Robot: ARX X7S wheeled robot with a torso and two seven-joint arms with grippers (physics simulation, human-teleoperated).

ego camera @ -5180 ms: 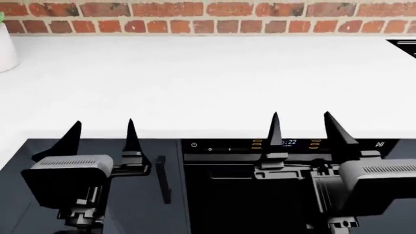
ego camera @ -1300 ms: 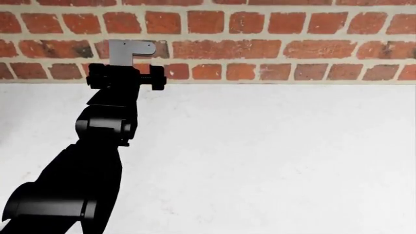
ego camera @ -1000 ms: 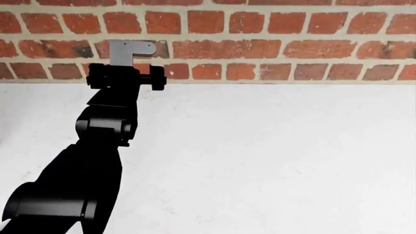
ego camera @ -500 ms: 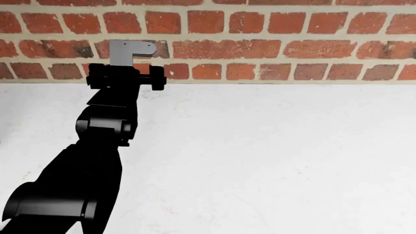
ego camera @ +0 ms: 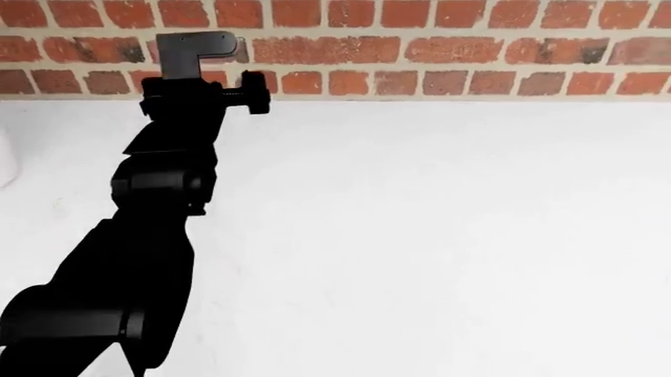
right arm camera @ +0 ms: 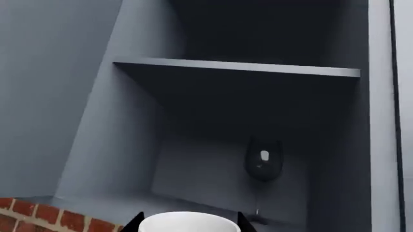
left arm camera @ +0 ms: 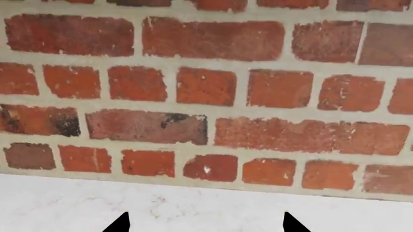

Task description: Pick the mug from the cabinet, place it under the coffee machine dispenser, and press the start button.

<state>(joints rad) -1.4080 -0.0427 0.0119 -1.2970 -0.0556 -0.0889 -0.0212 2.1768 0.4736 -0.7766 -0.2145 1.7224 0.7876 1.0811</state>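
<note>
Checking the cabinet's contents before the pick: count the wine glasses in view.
1. A dark wine glass stands at the back of the open cabinet, under the shelf, beyond the mug. More could be hidden outside the right wrist view.

A red brick wall (ego camera: pixel 441 47) with pale mortar runs along the far edge of a white, faintly speckled table (ego camera: pixel 441 236). At the table's far left edge a sliver of a white rounded object (ego camera: pixel 5 157) shows. In the right wrist view, a grey-blue cabinet (right arm camera: pixel 96 121) stands open, with a shelf (right arm camera: pixel 239 67) and a dark wine glass (right arm camera: pixel 262 162) upright on the level below.
</note>
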